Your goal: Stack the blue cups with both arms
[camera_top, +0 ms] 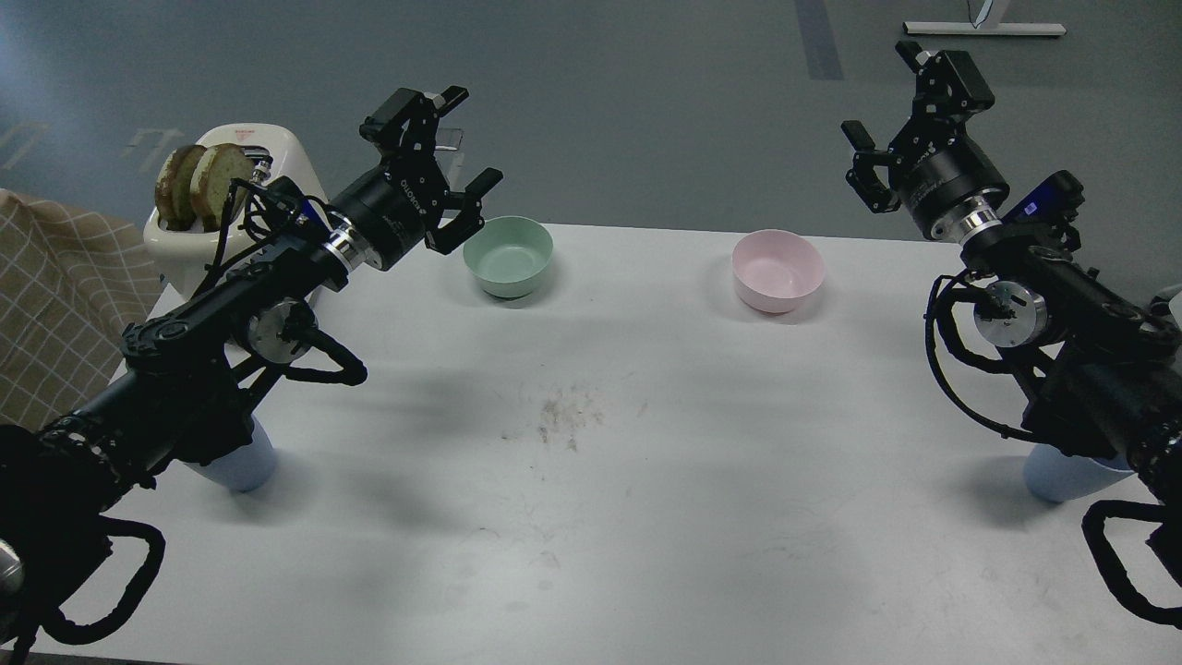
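Two blue cups stand on the white table (646, 517), each partly hidden under an arm. One blue cup (242, 466) is at the left edge beneath my left arm, the other blue cup (1062, 476) at the right edge beneath my right arm. My left gripper (459, 152) is raised high near the table's back edge, just left of the mint-green bowl, open and empty. My right gripper (885, 97) is lifted above the back right corner, open, holding nothing. Both grippers are far from the cups.
A mint-green bowl (508, 256) and a pink bowl (777, 270) sit at the back of the table. A white toaster (277, 152) with two bread slices (201, 183) stands at the back left. A checked cloth (55, 305) lies at the left. Crumbs (563, 416) mark the table's middle.
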